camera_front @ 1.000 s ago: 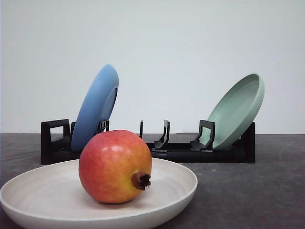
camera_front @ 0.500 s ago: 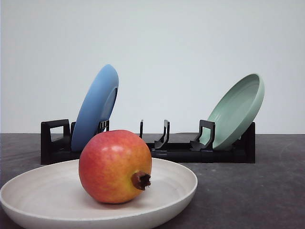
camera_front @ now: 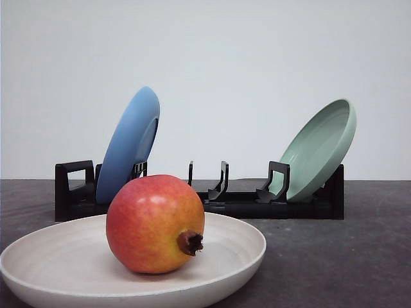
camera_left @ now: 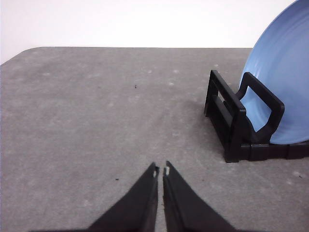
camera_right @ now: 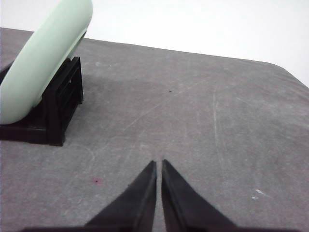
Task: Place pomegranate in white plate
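Both grippers were closed with nothing between their fingers. Seen from its own wrist camera, the left gripper [camera_left: 161,170] had its two black fingertips pressed nearly together over bare grey table [camera_left: 96,121], with the end of a black dish rack [camera_left: 236,121] and the blue plate [camera_left: 285,82] standing in it off to one side. The right gripper [camera_right: 159,164] looked the same from its wrist camera — fingertips drawn together above the grey tabletop, well apart from the other end of the rack, where the pale green plate [camera_right: 43,58] leaned.

From the front, the pomegranate [camera_front: 155,223] sat inside the white plate [camera_front: 237,253], resting on the plate's shallow floor a little right of its centre. Its skin ran from red to orange-yellow, and its small brown crown [camera_front: 191,242] pointed toward the right and slightly forward. The white plate lay flat on the dark table at the near edge of the view. Behind it stood the black rack — the blue plate upright in a left slot, the green plate tilted in a right slot, and the middle slots between them unfilled. A plain pale wall [camera_front: 244,58] formed the background.
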You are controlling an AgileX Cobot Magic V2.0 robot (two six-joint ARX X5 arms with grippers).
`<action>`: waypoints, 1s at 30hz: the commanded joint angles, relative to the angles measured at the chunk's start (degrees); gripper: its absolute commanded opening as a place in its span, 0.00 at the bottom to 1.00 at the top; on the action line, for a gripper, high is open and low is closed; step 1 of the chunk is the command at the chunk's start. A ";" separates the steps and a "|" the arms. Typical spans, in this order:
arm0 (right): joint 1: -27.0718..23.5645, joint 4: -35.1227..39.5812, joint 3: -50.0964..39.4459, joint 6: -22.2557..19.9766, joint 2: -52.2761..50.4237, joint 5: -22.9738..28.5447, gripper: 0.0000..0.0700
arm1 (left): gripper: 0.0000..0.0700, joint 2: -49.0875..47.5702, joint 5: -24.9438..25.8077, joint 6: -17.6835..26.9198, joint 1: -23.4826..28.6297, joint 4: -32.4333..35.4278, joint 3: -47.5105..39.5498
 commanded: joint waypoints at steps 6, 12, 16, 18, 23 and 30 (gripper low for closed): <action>-0.13 0.46 -0.22 0.79 -0.17 0.04 0.02 | 0.00 -0.09 -0.28 -0.44 0.07 -0.26 -0.57; -0.13 0.46 -0.22 0.79 -0.17 0.04 0.02 | 0.00 -0.09 -0.28 -0.44 0.07 -0.26 -0.57; -0.13 0.46 -0.22 0.79 -0.17 0.04 0.02 | 0.00 -0.09 -0.28 -0.44 0.07 -0.26 -0.57; -0.13 0.46 -0.22 0.79 -0.17 0.04 0.02 | 0.00 -0.09 -0.28 -0.44 0.07 -0.26 -0.57; -0.13 0.46 -0.22 0.79 -0.17 0.04 0.02 | 0.00 -0.09 -0.28 -0.44 0.07 -0.26 -0.57; -0.13 0.46 -0.22 0.79 -0.17 0.04 0.02 | 0.00 -0.09 -0.28 -0.44 0.07 -0.25 -0.57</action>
